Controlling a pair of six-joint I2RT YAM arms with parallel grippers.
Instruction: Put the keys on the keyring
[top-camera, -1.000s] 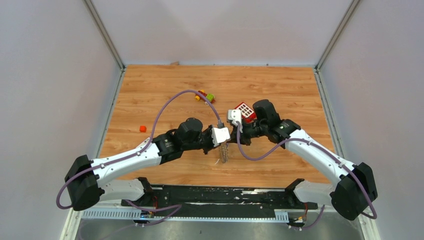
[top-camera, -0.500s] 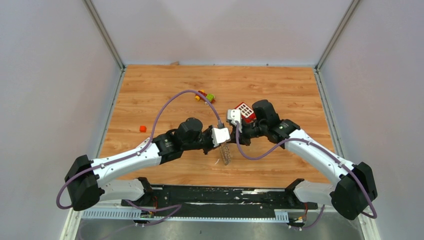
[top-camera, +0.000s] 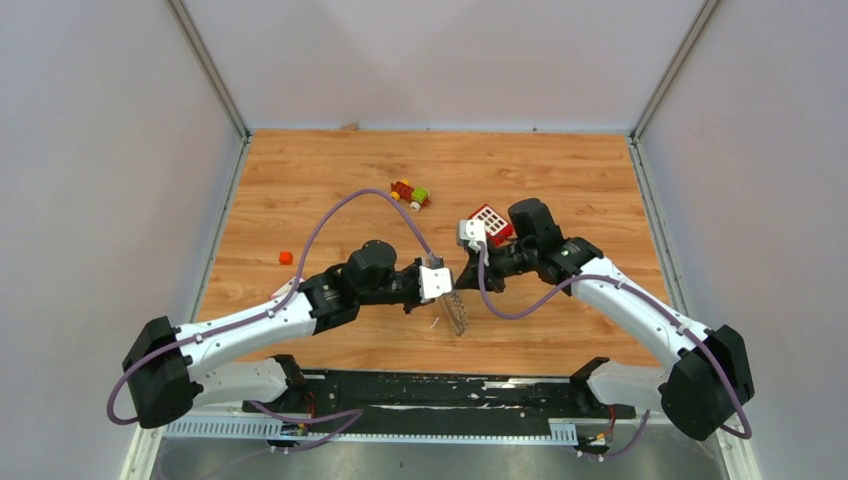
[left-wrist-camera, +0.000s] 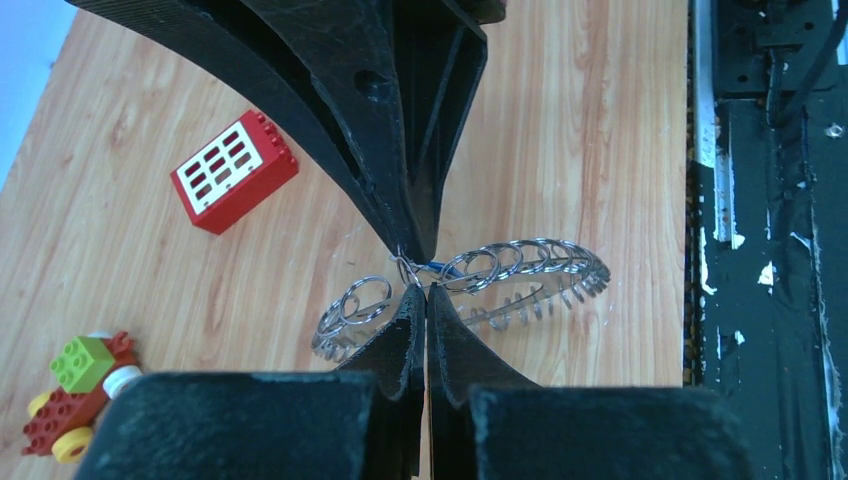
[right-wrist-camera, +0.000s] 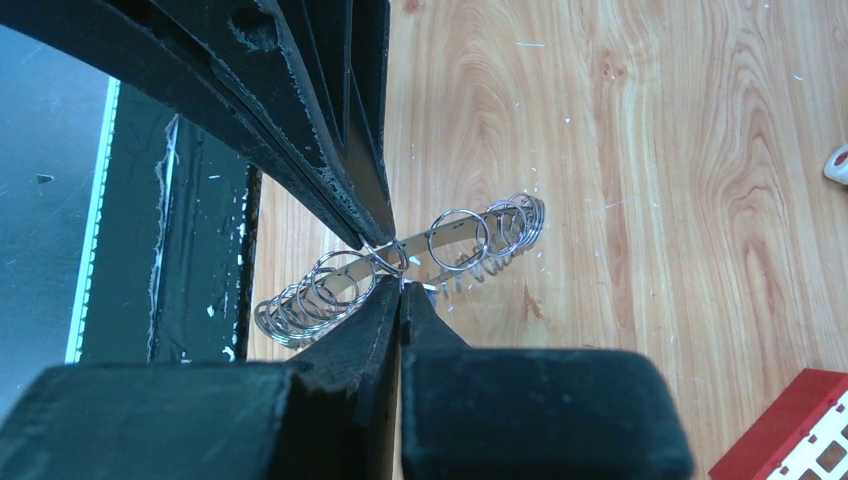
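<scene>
The keyring (left-wrist-camera: 520, 268), a large metal ring fringed with small silver rings, hangs edge-on between both arms in the top view (top-camera: 456, 313). It also shows in the right wrist view (right-wrist-camera: 330, 290). My left gripper (left-wrist-camera: 425, 290) is shut, its tips pinching the ring's near rim. My right gripper (right-wrist-camera: 401, 284) is shut, tip to tip with the left one. A thin blue piece (left-wrist-camera: 441, 267), the blue-headed key, sticks out at its tips against the ring. In the top view the grippers meet, left (top-camera: 449, 296) and right (top-camera: 459, 291). The dark metal key is not visible.
A red block with white squares (top-camera: 490, 221) lies behind the right wrist, also in the left wrist view (left-wrist-camera: 233, 170). A red-yellow-green toy (top-camera: 410, 193) sits further back. A small orange block (top-camera: 285, 257) lies left. The black base rail (top-camera: 440, 390) runs along the near edge.
My left arm has shifted slightly left and toward the near edge, carrying the keyring with it. Its cable has swung off the toy. The right arm has barely moved.
</scene>
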